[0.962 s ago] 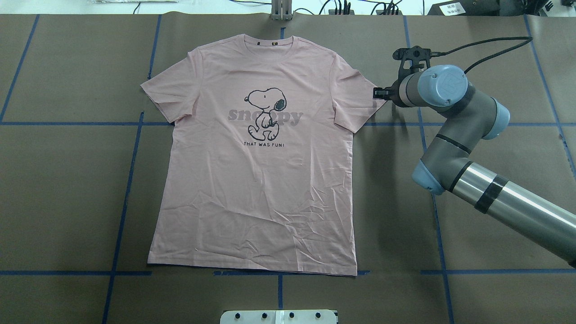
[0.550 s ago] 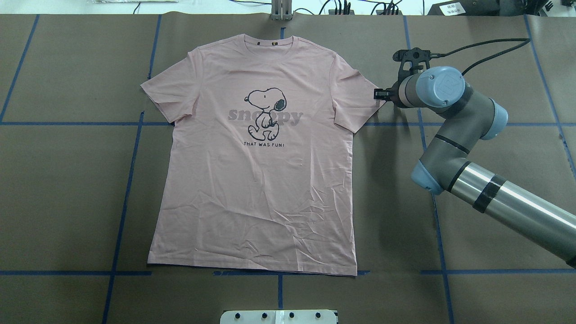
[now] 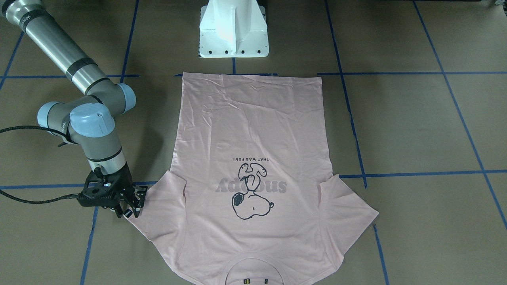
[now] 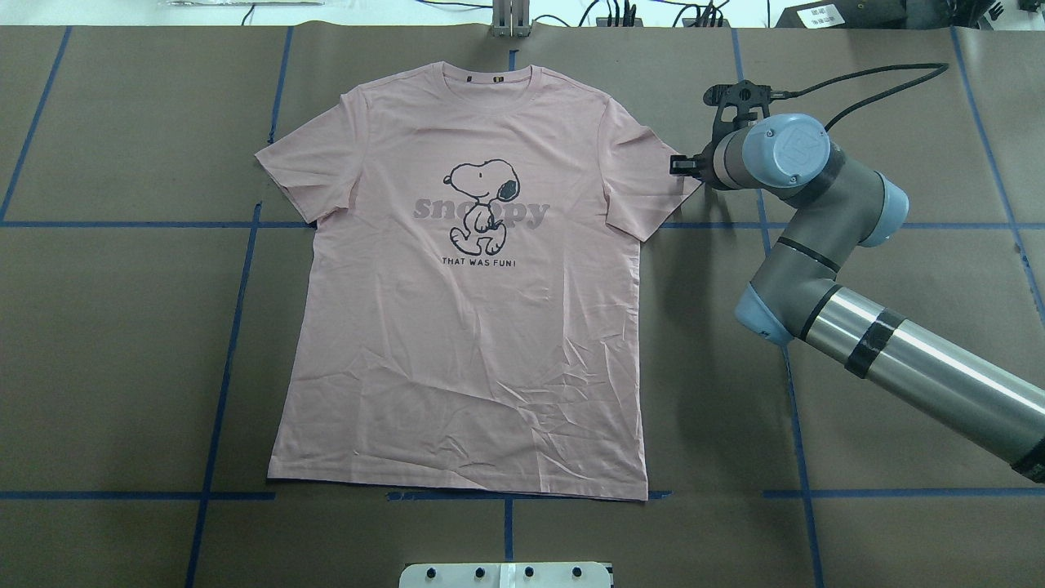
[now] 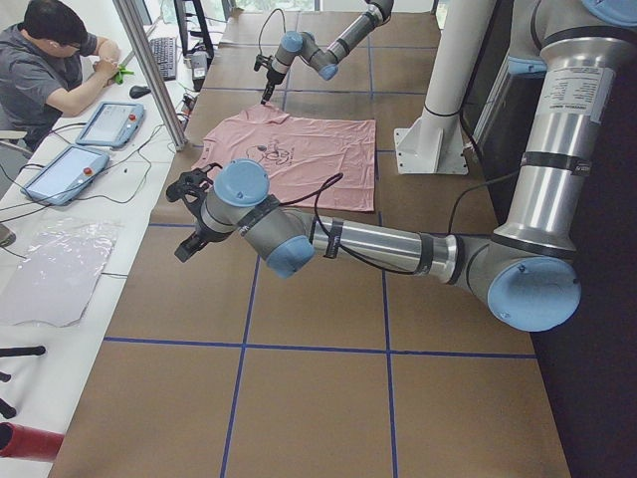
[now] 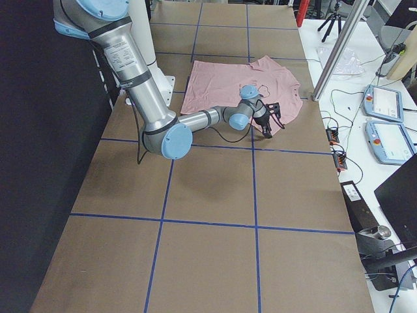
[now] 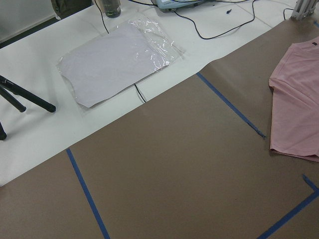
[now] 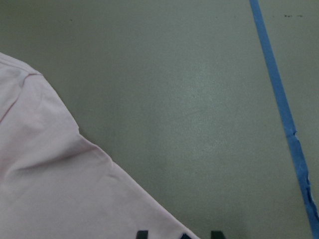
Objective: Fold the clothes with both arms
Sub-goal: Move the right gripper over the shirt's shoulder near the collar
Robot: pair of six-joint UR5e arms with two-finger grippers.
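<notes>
Overhead view: a pink T-shirt (image 4: 473,343) lies flat and print up in the middle of the table (image 4: 122,367), collar away from the robot, spread ready for a first fold. The right gripper (image 4: 681,166) sits low at the tip of one sleeve (image 4: 649,184), likely to take it. Its jaws look spread, hem at the fingertips, nothing pinched. That arm is bent, wrist pointing down. The left gripper (image 5: 185,217) hangs well aside over bare table; I cannot tell how its jaws stand.
</notes>
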